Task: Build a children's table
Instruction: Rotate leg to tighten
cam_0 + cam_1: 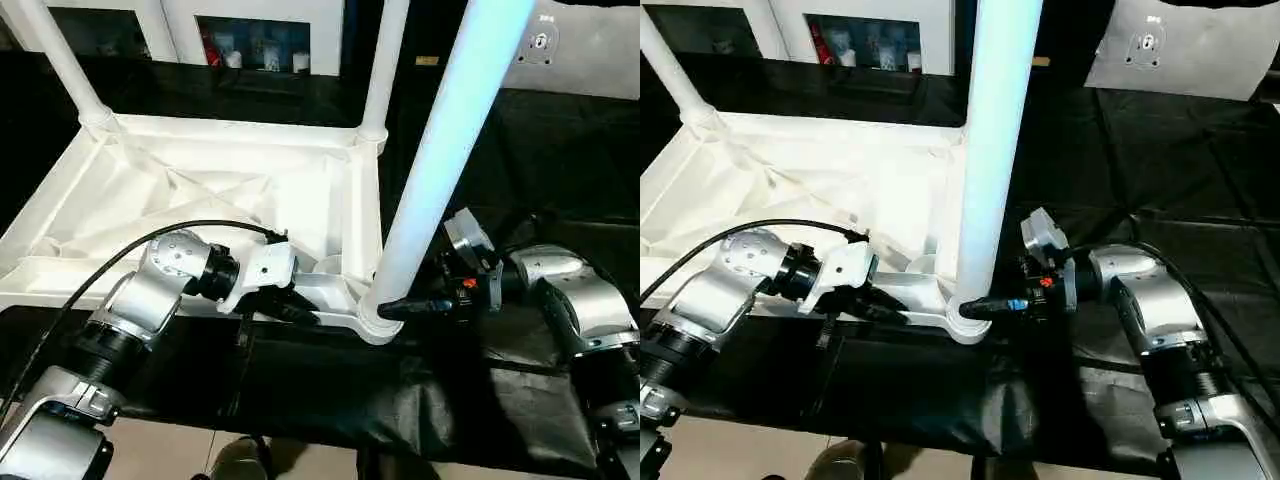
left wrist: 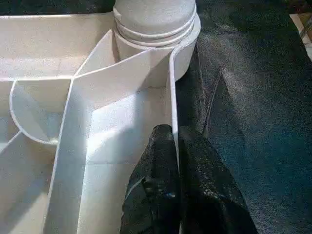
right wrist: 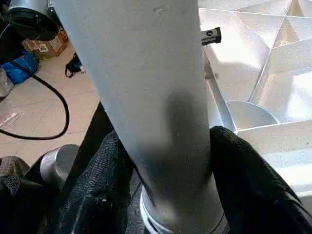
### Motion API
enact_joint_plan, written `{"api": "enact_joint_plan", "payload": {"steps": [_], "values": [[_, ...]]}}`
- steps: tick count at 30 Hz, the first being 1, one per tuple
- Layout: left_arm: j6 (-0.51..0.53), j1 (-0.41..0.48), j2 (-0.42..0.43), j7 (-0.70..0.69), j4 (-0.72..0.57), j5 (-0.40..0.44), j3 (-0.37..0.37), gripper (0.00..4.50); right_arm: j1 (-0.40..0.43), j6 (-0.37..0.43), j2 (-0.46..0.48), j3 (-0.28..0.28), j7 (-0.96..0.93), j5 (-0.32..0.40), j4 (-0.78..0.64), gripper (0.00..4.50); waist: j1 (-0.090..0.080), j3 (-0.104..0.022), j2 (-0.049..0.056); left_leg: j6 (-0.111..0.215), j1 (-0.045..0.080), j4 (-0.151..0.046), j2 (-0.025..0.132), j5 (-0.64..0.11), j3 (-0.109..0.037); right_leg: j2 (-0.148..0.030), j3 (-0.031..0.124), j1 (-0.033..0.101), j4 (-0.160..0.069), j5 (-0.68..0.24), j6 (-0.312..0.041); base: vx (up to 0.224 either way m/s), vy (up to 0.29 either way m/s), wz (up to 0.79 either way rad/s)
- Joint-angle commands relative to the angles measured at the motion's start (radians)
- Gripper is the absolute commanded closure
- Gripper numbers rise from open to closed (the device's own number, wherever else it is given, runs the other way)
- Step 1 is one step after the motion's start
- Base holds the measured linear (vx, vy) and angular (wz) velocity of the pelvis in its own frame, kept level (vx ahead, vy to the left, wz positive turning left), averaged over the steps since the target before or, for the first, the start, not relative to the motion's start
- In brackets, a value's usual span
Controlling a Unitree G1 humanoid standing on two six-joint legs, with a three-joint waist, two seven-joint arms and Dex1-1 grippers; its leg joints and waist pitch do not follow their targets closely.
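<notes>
The white tabletop (image 1: 200, 190) lies upside down on a black cloth, ribbed underside up. Two legs (image 1: 65, 60) (image 1: 385, 60) stand in its far corner sockets. A third leg (image 1: 450, 150) stands nearly upright in the near right socket (image 2: 156, 29). My right gripper (image 1: 395, 308) is shut on this leg just above the socket, one black finger (image 3: 102, 195) on each side of it. My left gripper (image 1: 300, 312) is shut on the tabletop's near rim wall (image 2: 173, 97), a short way left of that socket.
The black cloth (image 1: 520, 160) covers the work surface around the tabletop. A white cabinet with glass doors (image 1: 255, 40) stands behind. A grey panel (image 1: 580, 50) leans at the back right. A black cable (image 1: 100, 270) runs along my left forearm.
</notes>
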Motion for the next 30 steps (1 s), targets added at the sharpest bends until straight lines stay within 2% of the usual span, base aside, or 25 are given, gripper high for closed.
{"api": "enact_joint_plan", "payload": {"steps": [1, 2, 4, 5, 6, 7, 8, 10, 12, 13, 15, 16, 17, 18, 19, 21, 22, 23, 26, 27, 28, 30], "values": [[-0.007, -0.006, -0.008, -0.001, -0.035, 0.001, -0.017, 4.5, 0.012, 0.039, 0.012, -0.004, 0.006, 0.043, -0.032, 2.46, -0.004, -0.087, -0.014, 0.118, 0.015, -0.051, 0.025, -0.121, 0.004, -0.058, 0.037, 0.075, -0.056, -0.251, -0.227, 0.0, 0.0, 0.0], [0.011, -0.007, -0.016, 0.018, -0.033, 0.001, -0.011, 4.5, 0.017, 0.052, 0.018, -0.009, -0.008, 0.051, -0.045, 2.46, -0.004, -0.085, -0.01, 0.117, 0.016, -0.052, 0.025, -0.124, 0.004, -0.057, 0.037, 0.074, -0.057, -0.255, -0.227, 0.0, 0.0, 0.0], [0.039, -0.01, -0.031, 0.045, -0.035, -0.002, -0.003, 4.5, 0.025, 0.059, 0.036, -0.02, -0.056, 0.054, -0.065, 2.46, -0.005, -0.084, -0.012, 0.108, 0.015, -0.052, 0.026, -0.138, 0.005, -0.059, 0.038, 0.073, -0.061, -0.276, -0.223, 0.0, 0.0, 0.0], [0.07, -0.013, -0.042, 0.069, -0.039, -0.002, 0.003, 4.5, 0.027, 0.078, 0.051, -0.028, -0.1, 0.053, -0.074, 2.46, -0.005, -0.082, -0.008, 0.103, 0.015, -0.053, 0.025, -0.14, 0.004, -0.059, 0.038, 0.072, -0.061, -0.285, -0.221, 0.0, 0.0, 0.0], [0.098, -0.018, -0.054, 0.094, -0.042, -0.002, 0.008, 4.5, 0.03, 0.088, 0.064, -0.032, -0.138, 0.049, -0.083, 2.46, -0.008, -0.081, -0.013, 0.092, 0.014, -0.054, 0.022, -0.151, 0.003, -0.058, 0.037, 0.073, -0.064, -0.315, -0.209, 0.0, 0.0, 0.0], [0.123, -0.023, -0.072, 0.125, -0.042, -0.001, 0.015, 4.5, 0.038, 0.089, 0.078, -0.029, -0.18, 0.036, -0.1, 2.46, -0.009, -0.081, -0.013, 0.086, 0.015, -0.053, 0.021, -0.159, 0.002, -0.058, 0.037, 0.072, -0.066, -0.336, -0.204, 0.0, 0.0, 0.0], [0.145, -0.029, -0.09, 0.154, -0.039, 0.001, 0.02, 4.5, 0.047, 0.089, 0.091, -0.021, -0.22, 0.016, -0.118, 2.46, -0.013, -0.076, -0.015, 0.074, 0.015, -0.054, 0.02, -0.174, 0.002, -0.059, 0.038, 0.069, -0.072, -0.385, -0.186, 0.0, 0.0, 0.0], [0.178, -0.044, -0.135, 0.24, -0.023, 0.027, 0.025, 4.5, 0.06, 0.11, 0.154, -0.017, -0.375, -0.042, -0.147, 2.47, -0.018, -0.075, -0.015, 0.057, 0.014, -0.055, 0.017, -0.18, -0.001, -0.057, 0.037, 0.068, -0.075, -0.429, -0.162, 0.0, 0.0, 0.0], [0.228, -0.064, -0.201, 0.355, 0.002, 0.048, 0.041, 4.5, 0.058, 0.151, 0.263, -0.041, -0.592, -0.092, -0.165, 2.49, -0.036, -0.072, -0.019, 0.03, 0.006, -0.059, 0.011, -0.185, -0.006, -0.057, 0.033, 0.07, -0.078, -0.481, -0.128, 0.0, 0.0, 0.0], [0.228, -0.064, -0.201, 0.355, 0.002, 0.048, 0.041, 4.5, 0.058, 0.151, 0.263, -0.041, -0.592, -0.092, -0.165, 2.51, -0.042, -0.074, -0.019, 0.025, 0.008, -0.058, 0.007, -0.196, -0.007, -0.059, 0.031, 0.07, -0.084, -0.518, -0.108, 0.0, 0.0, 0.0], [0.266, -0.077, -0.238, 0.417, 0.011, 0.052, 0.054, 4.5, 0.055, 0.173, 0.322, -0.053, -0.704, -0.12, -0.176, 2.53, -0.052, -0.072, -0.018, 0.034, 0.009, -0.057, 0.006, -0.2, -0.006, -0.056, 0.034, 0.065, -0.086, -0.506, -0.109, 0.0, 0.0, 0.0], [0.311, -0.096, -0.294, 0.512, 0.023, 0.067, 0.068, 4.5, 0.043, 0.24, 0.412, -0.078, -0.859, -0.14, -0.185, 2.53, -0.056, -0.072, -0.018, 0.042, 0.009, -0.057, 0.006, -0.2, -0.005, -0.055, 0.035, 0.064, -0.086, -0.492, -0.112, 0.0, 0.0, 0.0], [0.314, -0.098, -0.298, 0.519, 0.024, 0.068, 0.068, 4.5, 0.042, 0.244, 0.417, -0.079, -0.868, -0.142, -0.185, 2.53, -0.058, -0.07, -0.014, 0.041, 0.009, -0.057, 0.007, -0.197, -0.005, -0.053, 0.036, 0.061, -0.085, -0.486, -0.115, 0.0, 0.0, 0.0], [0.332, -0.105, -0.322, 0.56, 0.028, 0.078, 0.073, 4.5, 0.037, 0.265, 0.451, -0.082, -0.934, -0.154, -0.187, 2.53, -0.062, -0.072, -0.015, 0.04, 0.011, -0.058, 0.006, -0.205, -0.007, -0.053, 0.034, 0.061, -0.088, -0.486, -0.115, 0.0, 0.0, 0.0], [0.354, -0.116, -0.366, 0.614, 0.038, 0.09, 0.079, 4.5, 0.03, 0.293, 0.517, -0.096, -1.021, -0.153, -0.191, 2.53, -0.065, -0.07, -0.012, 0.038, 0.011, -0.058, 0.006, -0.204, -0.006, -0.052, 0.035, 0.06, -0.088, -0.481, -0.117, 0.0, 0.0, 0.0], [0.358, -0.121, -0.386, 0.637, 0.044, 0.1, 0.082, 4.5, 0.032, 0.288, 0.54, -0.093, -1.05, -0.169, -0.195, 2.53, -0.063, -0.07, -0.012, 0.038, 0.015, -0.059, 0.006, -0.222, -0.007, -0.053, 0.033, 0.058, -0.093, -0.497, -0.106, 0.0, 0.0, 0.0], [0.355, -0.124, -0.394, 0.646, 0.05, 0.107, 0.082, 4.5, 0.034, 0.283, 0.552, -0.095, -1.065, -0.172, -0.195, 2.53, -0.064, -0.07, -0.011, 0.044, 0.009, -0.062, 0.007, -0.212, -0.008, -0.054, 0.034, 0.063, -0.089, -0.465, -0.107, 0.0, 0.0, 0.0], [0.353, -0.125, -0.398, 0.65, 0.055, 0.112, 0.081, 4.5, 0.035, 0.281, 0.559, -0.098, -1.074, -0.172, -0.195, 1.98, -0.064, -0.071, -0.011, 0.047, 0.011, -0.063, 0.008, -0.21, -0.008, -0.053, 0.035, 0.062, -0.09, -0.45, -0.109, 0.0, 0.0, 0.0], [0.341, -0.122, -0.382, 0.64, 0.052, 0.111, 0.078, 4.5, 0.042, 0.265, 0.539, -0.099, -1.054, -0.164, -0.203, 1.78, -0.064, -0.074, -0.008, 0.064, 0.011, -0.064, 0.01, -0.186, -0.006, -0.053, 0.037, 0.067, -0.081, -0.333, -0.147, 0.0, 0.0, 0.0], [0.337, -0.118, -0.368, 0.63, 0.047, 0.11, 0.078, 4.5, 0.048, 0.255, 0.524, -0.105, -1.033, -0.16, -0.208, 1.78, -0.064, -0.074, -0.008, 0.066, 0.011, -0.063, 0.01, -0.181, -0.005, -0.053, 0.037, 0.068, -0.08, -0.317, -0.154, 0.0, 0.0, 0.0], [0.328, -0.113, -0.354, 0.617, 0.042, 0.111, 0.076, 4.5, 0.055, 0.245, 0.506, -0.109, -1.01, -0.157, -0.211, 1.47, -0.063, -0.075, -0.008, 0.071, 0.011, -0.063, 0.01, -0.171, -0.004, -0.054, 0.038, 0.071, -0.078, -0.291, -0.166, 0.0, 0.0, 0.0], [0.31, -0.107, -0.34, 0.598, 0.039, 0.114, 0.074, 4.5, 0.061, 0.232, 0.486, -0.109, -0.99, -0.16, -0.214, 1.38, -0.061, -0.076, -0.01, 0.083, 0.01, -0.063, 0.011, -0.162, -0.004, -0.055, 0.038, 0.074, -0.076, -0.272, -0.176, 0.0, 0.0, 0.0]]}}
